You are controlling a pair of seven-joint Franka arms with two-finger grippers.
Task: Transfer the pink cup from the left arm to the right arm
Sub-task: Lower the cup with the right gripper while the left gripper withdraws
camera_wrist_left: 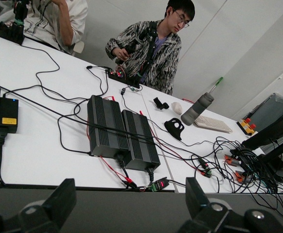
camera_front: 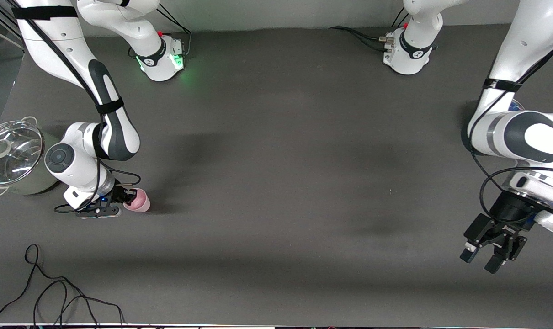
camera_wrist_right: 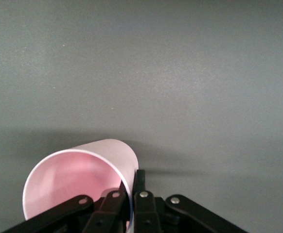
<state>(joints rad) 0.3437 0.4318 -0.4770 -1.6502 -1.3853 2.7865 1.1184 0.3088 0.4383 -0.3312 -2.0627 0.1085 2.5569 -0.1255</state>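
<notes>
While the left end effector [camera_front: 492, 255] waits open over the dark grey desk [camera_front: 276, 183], the right end effector [camera_front: 129, 197] pinches the small pale pink plastic cup's [camera_front: 138, 200] rim, beside a glass-lidded steel pot [camera_front: 12, 157].

The pink cup [camera_front: 139, 200], small, plain and tapered, is pinched at its rim, by the table's right-arm end.
</notes>
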